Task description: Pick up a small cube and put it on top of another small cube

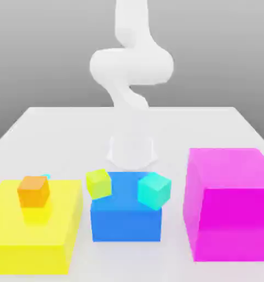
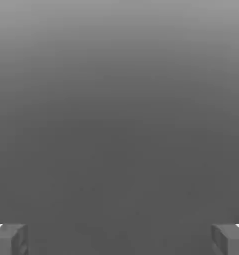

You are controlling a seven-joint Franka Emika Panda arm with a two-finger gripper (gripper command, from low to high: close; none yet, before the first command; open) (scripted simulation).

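A blue block (image 1: 125, 223) is seen on the white table (image 1: 46, 118), with a yellow-green cube (image 1: 98, 183) and a turquoise cube (image 1: 154, 190) at its upper corners. A large magenta block (image 1: 230, 204) is placed toward the exterior view's right of it, a flat yellow block (image 1: 12, 220) toward the left.

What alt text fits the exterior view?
A white robot arm rises behind three blocks on a white table: a flat yellow block bearing an orange cube, a blue block with lime and turquoise cubes, and a tall magenta block.
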